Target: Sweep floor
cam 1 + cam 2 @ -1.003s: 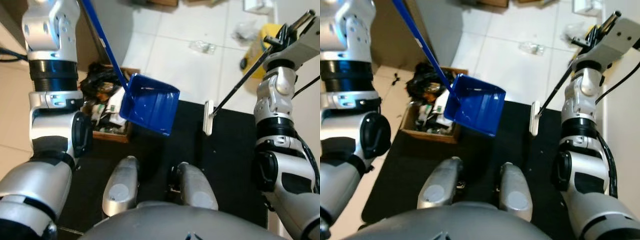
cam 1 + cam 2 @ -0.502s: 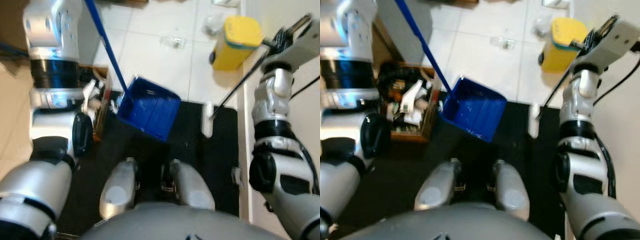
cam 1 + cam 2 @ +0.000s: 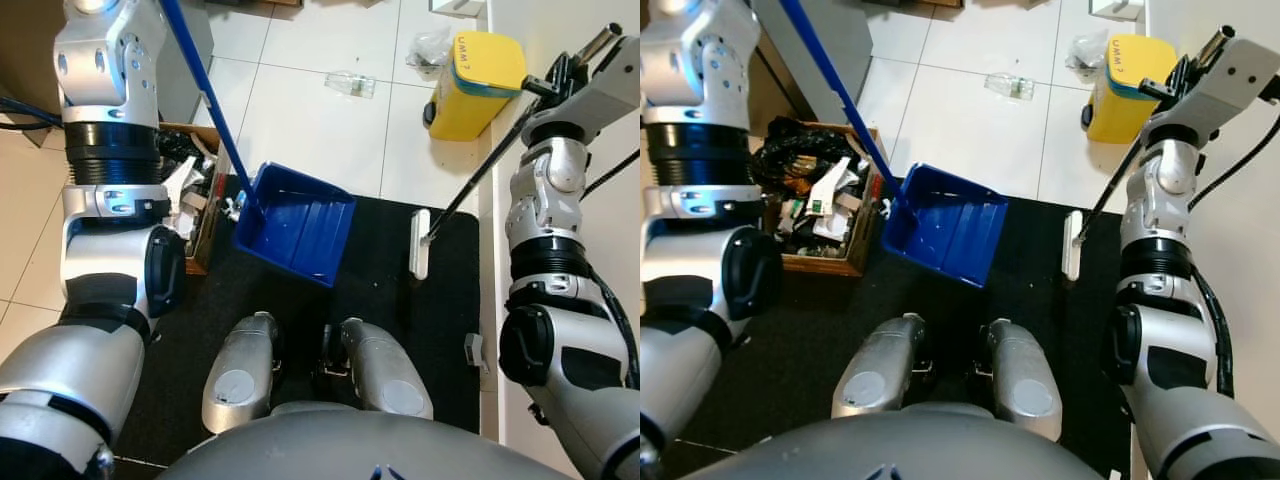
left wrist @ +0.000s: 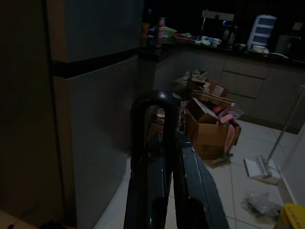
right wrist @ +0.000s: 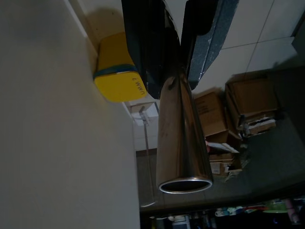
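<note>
- Your left gripper (image 4: 164, 143) is clenched on the dustpan handle (image 3: 205, 95), the black fingers wrapped round its dark looped top end in the left wrist view.
- Blue dustpan (image 3: 295, 222) sits centre frame in the left eye view, tilted, over the far edge of the black mat (image 3: 380, 300) (can't tell if it touches the mat).
- Your right gripper (image 5: 174, 62) is clamped on the broom pole (image 5: 181, 143), a shiny metal tube running out between the fingers.
- Pole (image 3: 475, 185) slants from upper right down to the white broom head (image 3: 419, 243), which is held just above the mat right of centre.
- Yellow bin (image 3: 475, 85) upper right, against the wall.
- Clear plastic litter (image 3: 351, 84) on the white tiles (image 3: 320, 130), top centre.
- Cardboard box (image 3: 825, 225) of clutter at left, just beside the dustpan.
- Robot's feet (image 3: 305, 370) on the mat, bottom centre.
</note>
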Motion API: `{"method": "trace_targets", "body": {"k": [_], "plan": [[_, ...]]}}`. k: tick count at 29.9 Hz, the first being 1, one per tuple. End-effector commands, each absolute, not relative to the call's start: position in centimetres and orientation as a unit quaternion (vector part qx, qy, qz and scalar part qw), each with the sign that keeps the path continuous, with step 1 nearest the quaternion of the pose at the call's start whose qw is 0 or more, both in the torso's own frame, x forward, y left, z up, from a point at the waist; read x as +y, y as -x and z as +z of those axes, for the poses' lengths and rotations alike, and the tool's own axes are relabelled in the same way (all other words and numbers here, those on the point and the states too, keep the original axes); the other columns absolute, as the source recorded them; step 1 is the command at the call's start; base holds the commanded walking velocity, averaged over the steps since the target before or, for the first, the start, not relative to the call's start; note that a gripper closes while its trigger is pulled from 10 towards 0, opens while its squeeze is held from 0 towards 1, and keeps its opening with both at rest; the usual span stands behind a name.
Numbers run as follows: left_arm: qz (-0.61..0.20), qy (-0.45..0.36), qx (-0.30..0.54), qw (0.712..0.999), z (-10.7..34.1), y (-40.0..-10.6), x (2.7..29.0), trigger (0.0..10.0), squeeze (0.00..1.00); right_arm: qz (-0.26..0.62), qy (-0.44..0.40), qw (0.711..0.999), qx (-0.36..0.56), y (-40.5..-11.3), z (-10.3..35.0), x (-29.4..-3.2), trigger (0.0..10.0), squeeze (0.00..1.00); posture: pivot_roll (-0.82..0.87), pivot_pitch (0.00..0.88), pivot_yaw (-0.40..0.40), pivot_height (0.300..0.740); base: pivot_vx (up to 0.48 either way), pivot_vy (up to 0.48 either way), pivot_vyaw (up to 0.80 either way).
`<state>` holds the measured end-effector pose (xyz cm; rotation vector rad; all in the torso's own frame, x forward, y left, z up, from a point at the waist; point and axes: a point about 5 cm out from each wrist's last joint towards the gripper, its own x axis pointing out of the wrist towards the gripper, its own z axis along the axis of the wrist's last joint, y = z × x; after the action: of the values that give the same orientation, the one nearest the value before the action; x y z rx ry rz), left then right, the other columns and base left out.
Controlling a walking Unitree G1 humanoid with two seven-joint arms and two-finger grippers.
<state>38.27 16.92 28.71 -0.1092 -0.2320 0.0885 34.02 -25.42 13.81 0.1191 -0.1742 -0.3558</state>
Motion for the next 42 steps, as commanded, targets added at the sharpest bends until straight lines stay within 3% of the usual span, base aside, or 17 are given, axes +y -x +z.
{"method": "trace_targets", "body": {"k": [1,42], "plan": [[0.040,0.053,-0.122,0.990,28.8,-38.3,16.8,10.0,0.00,-0.171,-0.059,0.979,-0.097,-34.3,14.4,-25.2,10.0,0.00,0.13,0.000,-0.014,0.740,0.000,0.000,-0.56],[0.050,0.057,-0.100,0.992,27.4,-38.6,17.0,10.0,0.00,-0.176,-0.063,0.978,-0.090,-34.1,14.1,-25.4,10.0,0.00,0.12,0.000,-0.013,0.740,0.000,0.000,-0.77]]}}
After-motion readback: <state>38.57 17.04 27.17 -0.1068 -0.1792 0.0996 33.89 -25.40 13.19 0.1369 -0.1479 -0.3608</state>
